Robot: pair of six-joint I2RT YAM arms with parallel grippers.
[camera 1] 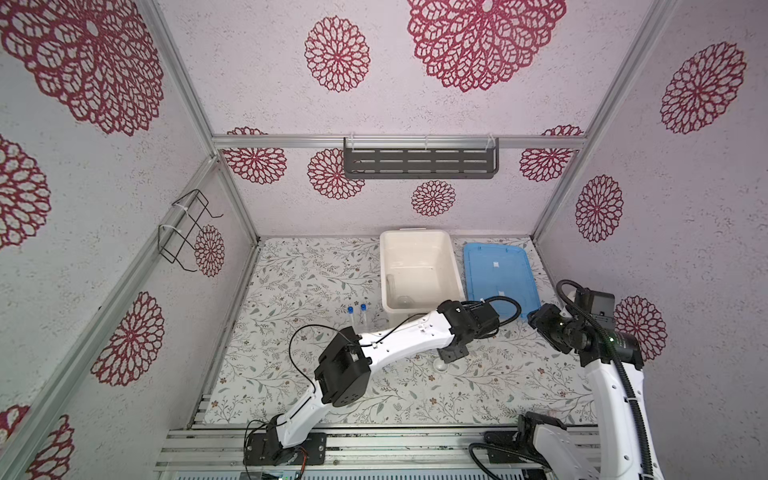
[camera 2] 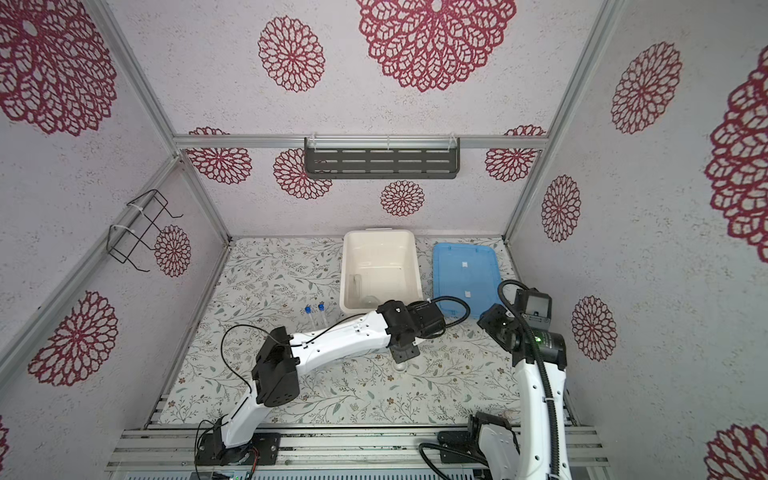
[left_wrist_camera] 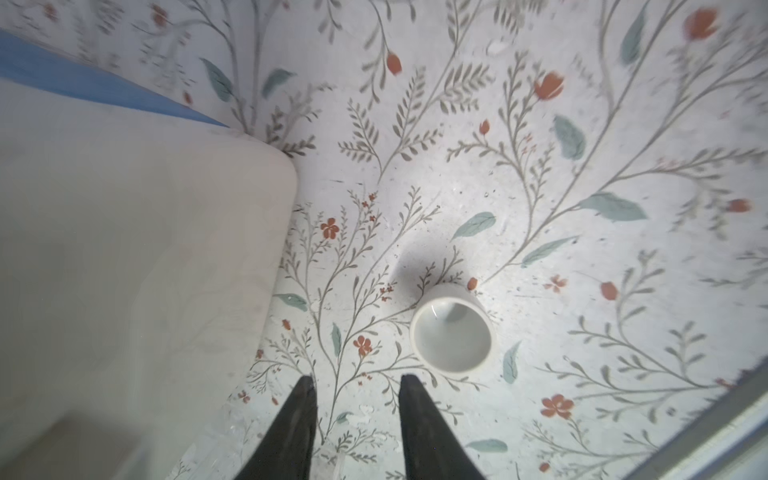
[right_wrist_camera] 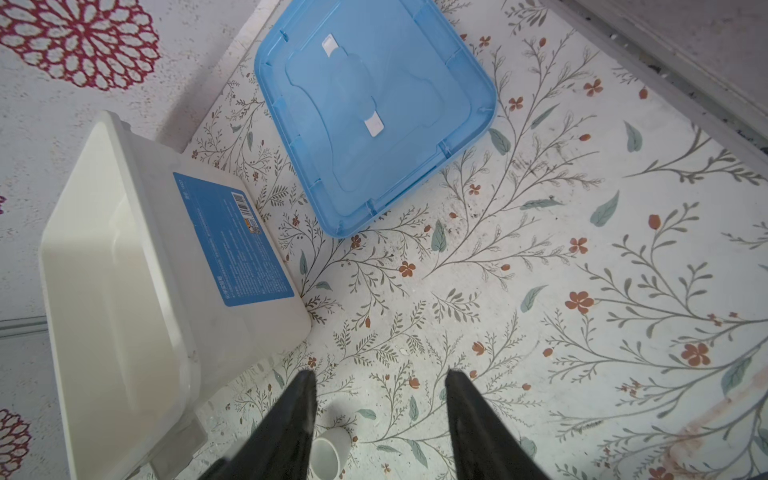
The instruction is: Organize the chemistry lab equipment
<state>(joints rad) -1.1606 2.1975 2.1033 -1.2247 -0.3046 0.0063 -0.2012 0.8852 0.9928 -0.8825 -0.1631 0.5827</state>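
A small white dish [left_wrist_camera: 453, 332] sits on the flowered mat, close to the tub's near corner, and shows in both top views [camera 1: 439, 365] [camera 2: 400, 365]. My left gripper [left_wrist_camera: 357, 380] hangs just above and beside it, open, with only mat between its fingers. The left arm reaches across the middle [camera 1: 453, 353]. Two slim clear tubes with blue caps [camera 1: 364, 309] [camera 2: 320, 308] lie side by side left of the tub. A faint clear plastic piece [camera 1: 391, 286] rests inside the tub. My right gripper [right_wrist_camera: 380, 374] is open and empty, high over the mat, with the dish [right_wrist_camera: 330, 457] near one finger.
The large white tub [camera 1: 455, 266] [right_wrist_camera: 124, 249] stands at the back of the mat, with a blue label on its side. Its blue lid [camera 1: 498, 270] [right_wrist_camera: 374, 112] lies flat to its right. A dark shelf [camera 1: 419, 164] and a wire rack [camera 1: 187, 232] hang on the walls.
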